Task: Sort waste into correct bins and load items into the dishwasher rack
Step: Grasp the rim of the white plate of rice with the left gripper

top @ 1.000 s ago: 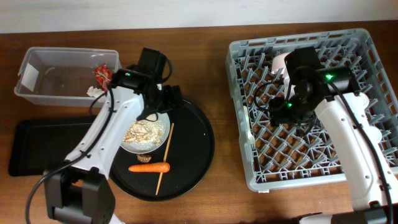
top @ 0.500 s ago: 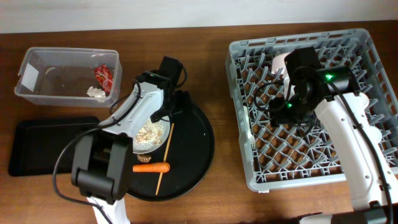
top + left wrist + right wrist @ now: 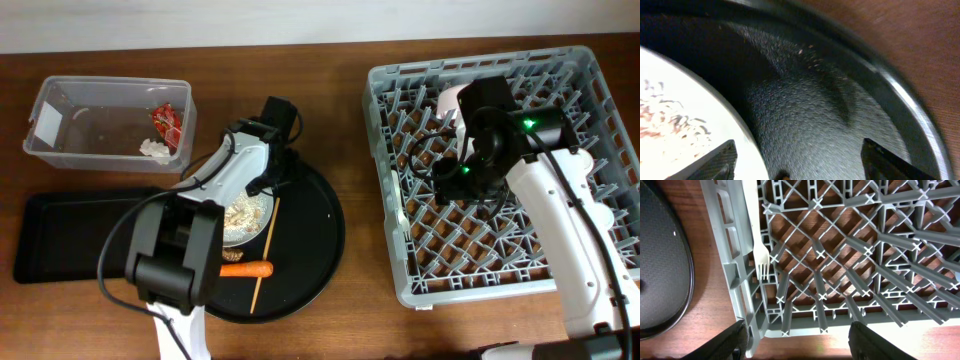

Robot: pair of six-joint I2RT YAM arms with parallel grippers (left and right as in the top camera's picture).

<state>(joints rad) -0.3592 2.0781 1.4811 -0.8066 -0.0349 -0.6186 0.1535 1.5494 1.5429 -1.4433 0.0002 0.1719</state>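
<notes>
We see a reddish-brown wooden surface [image 3: 360, 310] with darker grain, filling nearly the whole overhead view. Along the top edge, a narrow strip of pale wall [image 3: 300, 20] meets it. The light falls evenly, and we notice only soft, short shadows on the wood. No floor or window shows.

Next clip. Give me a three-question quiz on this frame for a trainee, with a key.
1. True or false: the carrot lies on the round black tray.
2. The fork is: A) in the rack; B) on the plate; C) in the flat tray.
3. Which two pieces of waste are in the clear tub?
Key: 1 true; 2 A; 3 the red wrapper and the white tissue.
</notes>
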